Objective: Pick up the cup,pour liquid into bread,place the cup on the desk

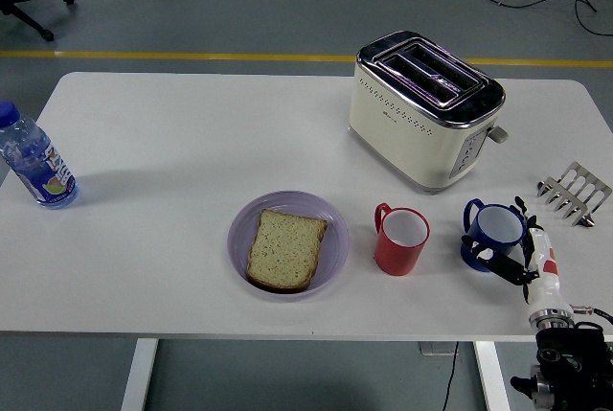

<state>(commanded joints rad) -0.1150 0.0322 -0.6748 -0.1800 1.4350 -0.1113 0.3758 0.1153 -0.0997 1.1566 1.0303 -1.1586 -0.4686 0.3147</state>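
Note:
A blue cup (492, 232) stands on the white table (172, 143) at the right, its handle toward the upper left. My right hand (515, 243) comes up from the lower right corner and its dark fingers (500, 263) curl around the cup's right and near sides. A red cup (400, 239) stands just left of the blue one. A slice of bread (284, 249) lies on a purple plate (330, 215) left of the red cup. My left hand is out of view.
A cream toaster (421, 109) stands behind the cups. A metal toast rack (574, 192) sits near the right edge, close behind my hand. A water bottle (34, 159) with a blue cap stands at the far left edge.

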